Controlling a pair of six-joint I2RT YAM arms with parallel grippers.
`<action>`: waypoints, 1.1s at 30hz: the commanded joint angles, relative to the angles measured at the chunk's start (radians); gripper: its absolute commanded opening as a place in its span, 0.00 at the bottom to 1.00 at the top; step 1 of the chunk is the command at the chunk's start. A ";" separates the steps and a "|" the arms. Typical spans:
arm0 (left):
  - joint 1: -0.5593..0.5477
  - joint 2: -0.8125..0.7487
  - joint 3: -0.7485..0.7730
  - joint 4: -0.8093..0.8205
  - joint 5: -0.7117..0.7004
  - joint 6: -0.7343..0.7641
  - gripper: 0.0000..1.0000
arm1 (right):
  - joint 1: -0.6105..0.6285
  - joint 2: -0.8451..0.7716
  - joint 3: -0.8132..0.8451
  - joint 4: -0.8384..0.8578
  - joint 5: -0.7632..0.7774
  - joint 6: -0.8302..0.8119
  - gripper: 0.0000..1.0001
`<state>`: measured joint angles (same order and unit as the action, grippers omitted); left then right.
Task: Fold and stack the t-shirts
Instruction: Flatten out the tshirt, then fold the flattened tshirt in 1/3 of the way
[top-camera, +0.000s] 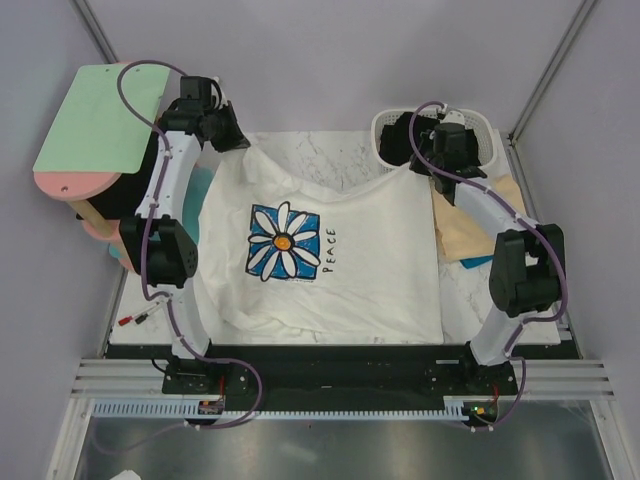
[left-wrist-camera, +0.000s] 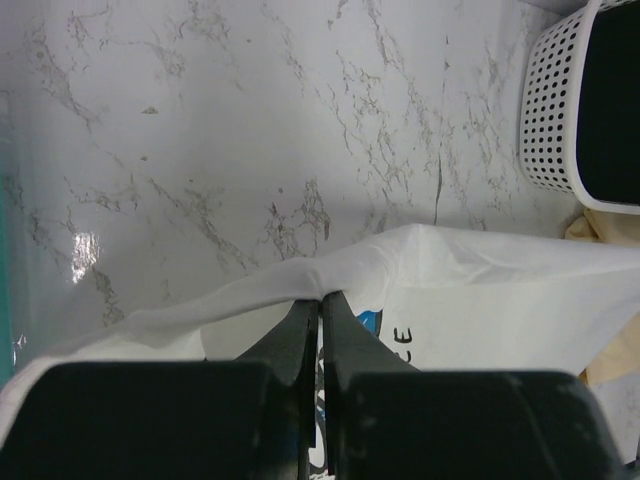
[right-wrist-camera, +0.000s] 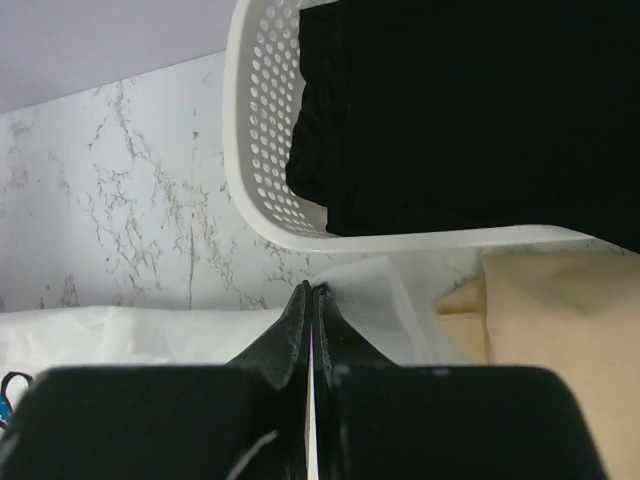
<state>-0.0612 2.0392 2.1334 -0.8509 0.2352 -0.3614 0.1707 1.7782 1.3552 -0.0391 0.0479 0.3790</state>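
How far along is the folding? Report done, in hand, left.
Done: tan tee folded and stacked. In hand: left hand and right hand pinch the far edge of the spread white tee. Left: fold it; black tee sits in the basket.

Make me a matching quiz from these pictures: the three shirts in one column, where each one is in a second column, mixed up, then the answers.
Column one:
1. white daisy t-shirt
2. black t-shirt
3. tan t-shirt

Column two:
A. inside the white basket
B. lying flat beside the basket, outside it
C. spread out, far edge pinched by the left claw and the right claw

Pairs: 1-C, 2-A, 3-B
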 joint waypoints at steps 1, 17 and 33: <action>0.004 -0.170 -0.075 0.035 0.039 -0.013 0.02 | -0.005 -0.086 0.004 0.042 -0.025 0.006 0.00; 0.006 -0.321 -0.378 -0.028 0.026 0.048 0.02 | -0.005 -0.247 -0.194 -0.162 -0.100 0.012 0.00; 0.006 -0.341 -0.339 -0.129 0.029 0.073 0.02 | -0.005 -0.283 -0.387 -0.238 -0.069 -0.017 0.00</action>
<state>-0.0601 1.7473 1.7294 -0.9451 0.2390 -0.3294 0.1699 1.5406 0.9985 -0.2623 -0.0471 0.3779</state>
